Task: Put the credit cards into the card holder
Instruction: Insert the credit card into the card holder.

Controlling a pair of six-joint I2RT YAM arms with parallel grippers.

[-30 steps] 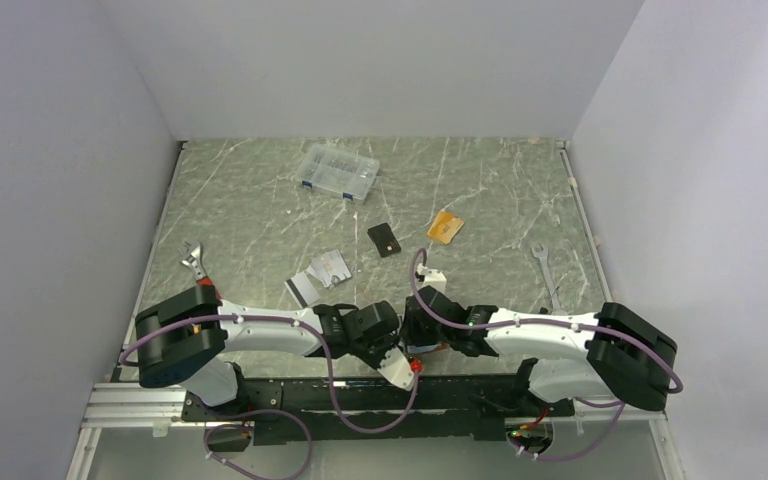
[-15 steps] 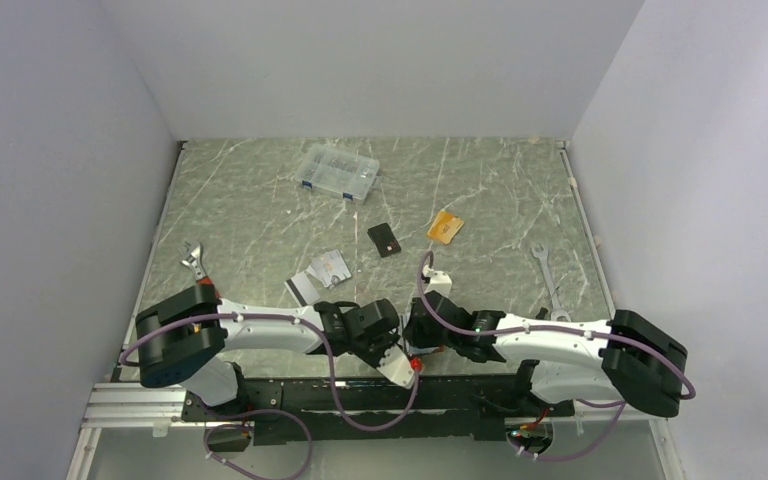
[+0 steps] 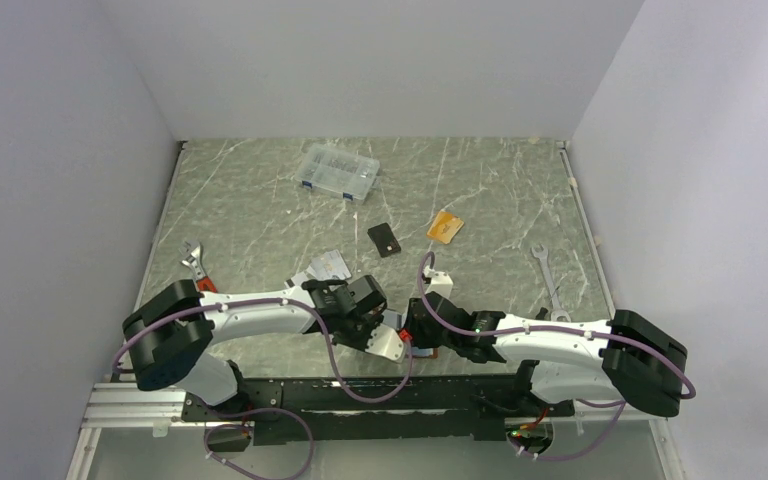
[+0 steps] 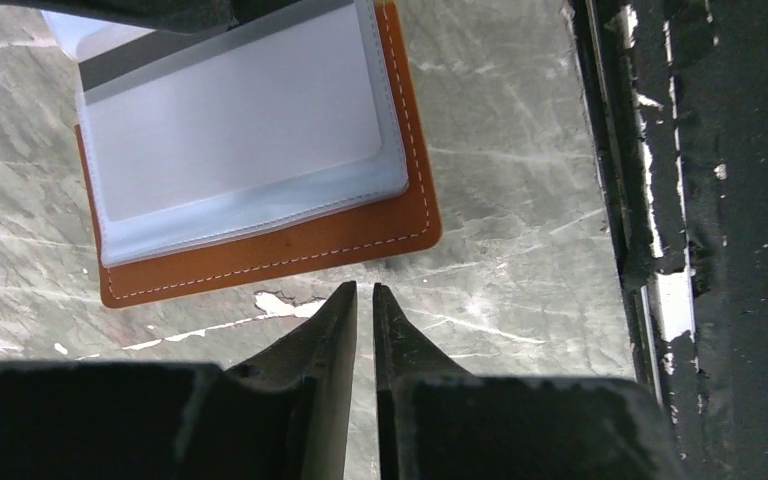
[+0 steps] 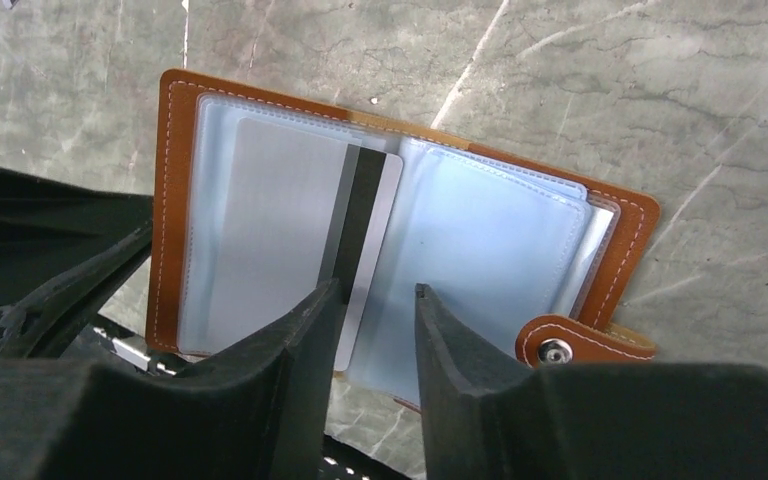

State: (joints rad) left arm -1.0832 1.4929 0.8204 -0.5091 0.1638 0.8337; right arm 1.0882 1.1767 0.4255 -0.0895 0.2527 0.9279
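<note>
The brown card holder lies open on the table near the front edge, its clear sleeves up. A silver-grey credit card with a dark stripe sits partly in the left sleeve and sticks out over the spine. My right gripper is open just above that card's free edge. My left gripper is shut and empty on the table beside the card holder's edge. In the top view the holder is hidden under both grippers. More silver cards and an orange card lie farther back.
A small flat black rectangle lies mid-table. A clear compartment box stands at the back. One wrench lies left and another right. The black base rail runs along the near edge.
My left gripper has moved slightly to the left, still near the front edge. My right gripper has stayed over the holder.
</note>
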